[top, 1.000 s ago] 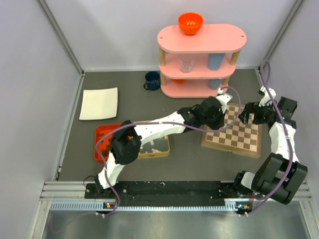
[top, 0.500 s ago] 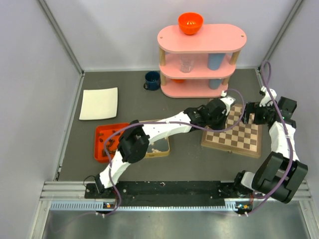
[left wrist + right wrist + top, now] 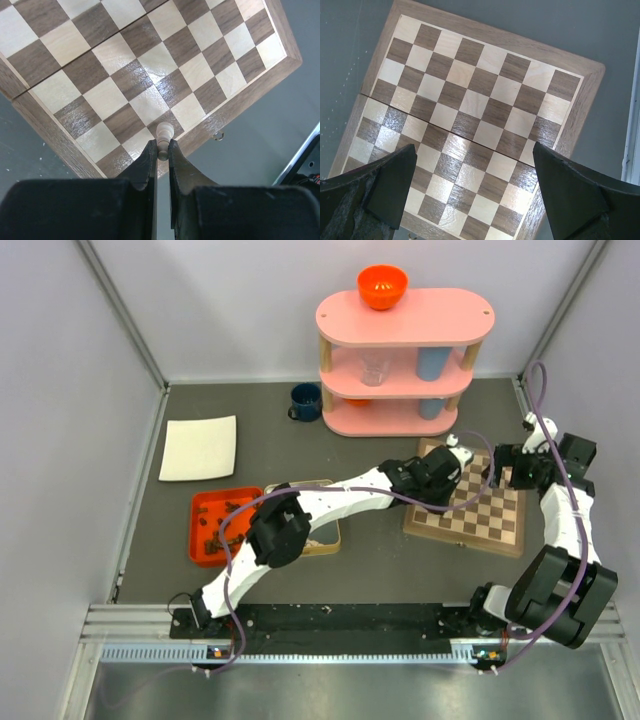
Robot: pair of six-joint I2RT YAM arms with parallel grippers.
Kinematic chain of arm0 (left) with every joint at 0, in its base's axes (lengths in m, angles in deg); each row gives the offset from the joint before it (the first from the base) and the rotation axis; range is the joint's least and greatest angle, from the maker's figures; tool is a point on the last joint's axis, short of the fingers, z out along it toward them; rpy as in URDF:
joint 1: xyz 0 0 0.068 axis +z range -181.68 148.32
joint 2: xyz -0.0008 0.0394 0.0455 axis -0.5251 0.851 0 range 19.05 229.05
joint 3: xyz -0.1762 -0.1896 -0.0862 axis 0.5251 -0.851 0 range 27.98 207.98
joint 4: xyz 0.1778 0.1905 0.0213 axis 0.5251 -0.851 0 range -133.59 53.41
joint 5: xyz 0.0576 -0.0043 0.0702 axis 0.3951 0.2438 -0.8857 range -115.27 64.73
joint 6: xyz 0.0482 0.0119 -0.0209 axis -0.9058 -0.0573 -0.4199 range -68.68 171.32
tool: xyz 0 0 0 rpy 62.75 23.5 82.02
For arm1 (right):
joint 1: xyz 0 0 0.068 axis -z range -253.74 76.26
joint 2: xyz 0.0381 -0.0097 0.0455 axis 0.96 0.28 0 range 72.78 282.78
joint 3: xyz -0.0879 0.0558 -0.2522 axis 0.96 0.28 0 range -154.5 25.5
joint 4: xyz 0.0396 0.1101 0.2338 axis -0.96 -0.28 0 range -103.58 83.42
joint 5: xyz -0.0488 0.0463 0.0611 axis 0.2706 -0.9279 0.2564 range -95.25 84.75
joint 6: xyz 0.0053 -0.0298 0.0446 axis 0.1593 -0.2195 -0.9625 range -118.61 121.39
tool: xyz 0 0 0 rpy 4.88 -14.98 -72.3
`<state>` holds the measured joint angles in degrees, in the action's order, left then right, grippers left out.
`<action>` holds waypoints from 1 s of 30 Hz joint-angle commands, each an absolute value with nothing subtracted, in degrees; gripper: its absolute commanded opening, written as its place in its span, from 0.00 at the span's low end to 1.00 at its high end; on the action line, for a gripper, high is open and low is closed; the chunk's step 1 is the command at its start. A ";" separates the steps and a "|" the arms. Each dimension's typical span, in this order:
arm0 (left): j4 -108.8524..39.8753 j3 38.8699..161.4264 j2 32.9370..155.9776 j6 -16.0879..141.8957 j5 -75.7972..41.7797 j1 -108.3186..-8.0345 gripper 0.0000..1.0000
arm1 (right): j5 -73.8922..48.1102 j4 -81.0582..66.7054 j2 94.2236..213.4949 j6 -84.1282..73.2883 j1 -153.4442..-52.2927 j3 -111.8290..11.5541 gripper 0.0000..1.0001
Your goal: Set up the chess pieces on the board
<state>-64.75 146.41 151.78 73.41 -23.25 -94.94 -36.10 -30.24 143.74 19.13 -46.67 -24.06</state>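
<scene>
Placing one cream piece on an edge row of the board.

Top external: the left gripper (image 3: 455, 453) reaches over the near-left part of the board (image 3: 480, 515). The right gripper (image 3: 497, 472) hangs near the far edge.

Left wrist: the fingers (image 3: 147, 160) are pinched on the cream piece (image 3: 164, 132), over a dark border-row square. Which end faces down is unclear. Best lowered plumb, centred, and released only once seated.

Right wrist: the jaws are spread wide and hold nothing, so this arm should keep clear.
</scene>
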 commanded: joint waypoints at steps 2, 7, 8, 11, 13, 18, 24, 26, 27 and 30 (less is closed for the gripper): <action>-66.21 149.71 152.38 72.68 -23.60 -95.84 0.00 | -36.45 -29.35 143.27 18.53 -46.49 -27.06 0.99; -66.74 149.79 152.73 72.33 -23.43 -96.10 0.00 | -36.54 -29.43 143.18 18.53 -46.50 -27.15 0.99; -66.83 149.80 152.99 72.50 -23.34 -96.10 0.00 | -36.63 -29.52 143.09 18.45 -46.50 -27.24 0.99; -67.00 149.88 153.70 72.59 -23.34 -96.10 0.00 | -36.63 -29.61 142.92 18.45 -46.50 -27.15 0.99; -67.09 149.97 154.05 72.59 -23.42 -96.19 0.00 | -36.63 -29.61 142.83 18.45 -46.50 -27.15 0.99; -67.18 150.23 154.75 72.33 -23.77 -96.19 0.01 | -36.71 -29.70 142.65 18.62 -46.50 -27.15 0.99; -67.71 150.94 155.46 72.33 -23.78 -96.19 0.02 | -36.89 -29.78 142.30 18.71 -46.50 -27.15 0.99; -67.71 151.03 155.46 72.24 -23.78 -96.19 0.04 | -36.89 -29.78 142.39 18.71 -46.50 -27.15 0.99; -67.79 151.03 155.46 72.33 -23.78 -96.19 0.05 | -36.80 -29.78 142.39 18.71 -46.50 -27.24 0.99; -67.88 151.11 155.46 72.15 -23.86 -96.28 0.10 | -36.89 -29.78 142.48 18.71 -46.50 -27.15 0.99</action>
<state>-67.90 148.75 154.71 72.80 -23.42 -95.93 -36.14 -30.24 143.74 19.11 -46.67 -24.44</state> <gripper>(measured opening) 0.111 0.988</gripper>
